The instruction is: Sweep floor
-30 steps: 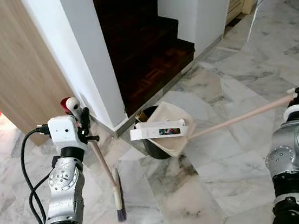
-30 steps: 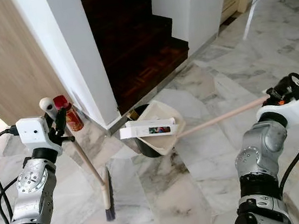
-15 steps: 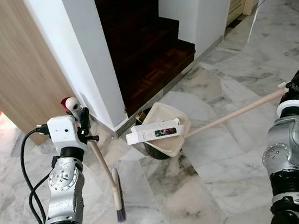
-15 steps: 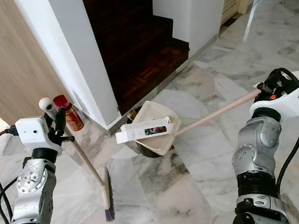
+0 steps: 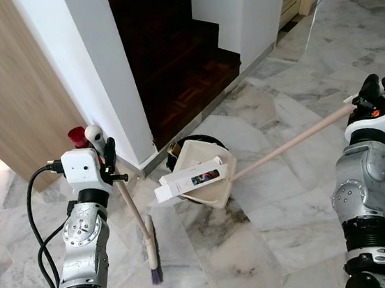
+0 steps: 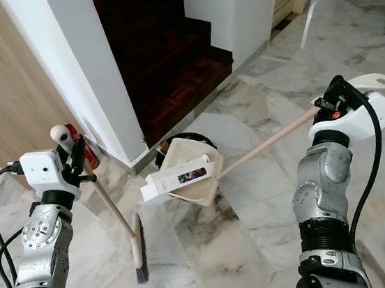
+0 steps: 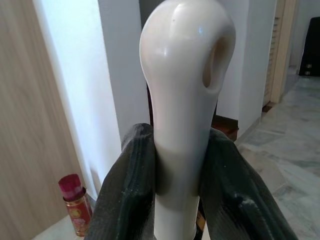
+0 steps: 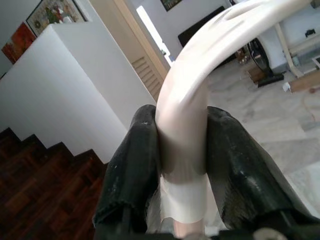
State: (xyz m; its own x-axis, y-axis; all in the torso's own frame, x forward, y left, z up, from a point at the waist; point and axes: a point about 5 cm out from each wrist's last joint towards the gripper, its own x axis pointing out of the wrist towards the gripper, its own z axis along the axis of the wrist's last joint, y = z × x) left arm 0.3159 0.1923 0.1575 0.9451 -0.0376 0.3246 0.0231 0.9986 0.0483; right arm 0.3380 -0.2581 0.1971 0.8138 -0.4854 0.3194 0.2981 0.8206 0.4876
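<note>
Gripping the broom [image 5: 138,224] handle, the left gripper [image 5: 108,163] holds its bristles on the marble floor [image 5: 299,208] near the wall corner [image 5: 135,161]; the right gripper [image 6: 333,102] clasps the dustpan [image 5: 207,181] handle, pan tilted beside the stairs [image 5: 183,68], a box [image 5: 190,180] across its rim.

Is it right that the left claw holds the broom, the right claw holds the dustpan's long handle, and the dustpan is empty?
Not quite: the dustpan is not empty. The left eye view shows a white box lying across it. The rest holds: left claw grips the broom, right claw the long handle.
</note>
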